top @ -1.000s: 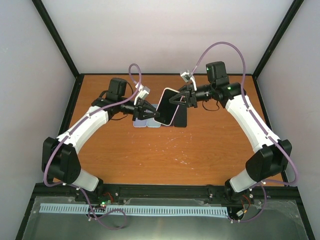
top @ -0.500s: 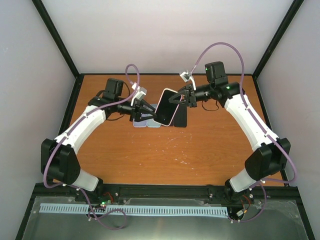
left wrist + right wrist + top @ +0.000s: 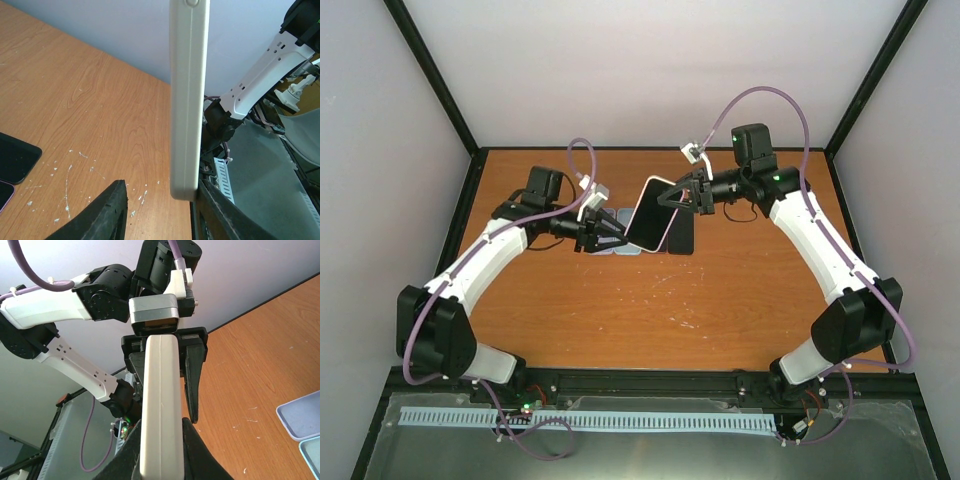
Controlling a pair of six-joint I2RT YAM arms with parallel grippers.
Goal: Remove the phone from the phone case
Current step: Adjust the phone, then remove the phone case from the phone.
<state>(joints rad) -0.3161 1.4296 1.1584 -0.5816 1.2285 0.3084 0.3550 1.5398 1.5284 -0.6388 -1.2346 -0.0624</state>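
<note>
**Cream case held up mid-table, right arm gripping, left jaws parted**

On the left, the left gripper [image 3: 615, 235] has its jaws apart. Its wrist view shows the two dark fingers [image 3: 107, 215] either side of the phone case's lower end, the far one just beside it; I can't tell if it touches. Pale blue cases [image 3: 299, 416] lie flat on the wooden table [image 3: 650, 310] below. In the middle, the phone case [image 3: 648, 212] hangs tilted above the table, and the phone can't be told apart from it here. A dark phone [image 3: 682, 235] lies flat just behind. On the right, the right gripper [image 3: 678, 197] is clamped on the case's upper end.
</note>
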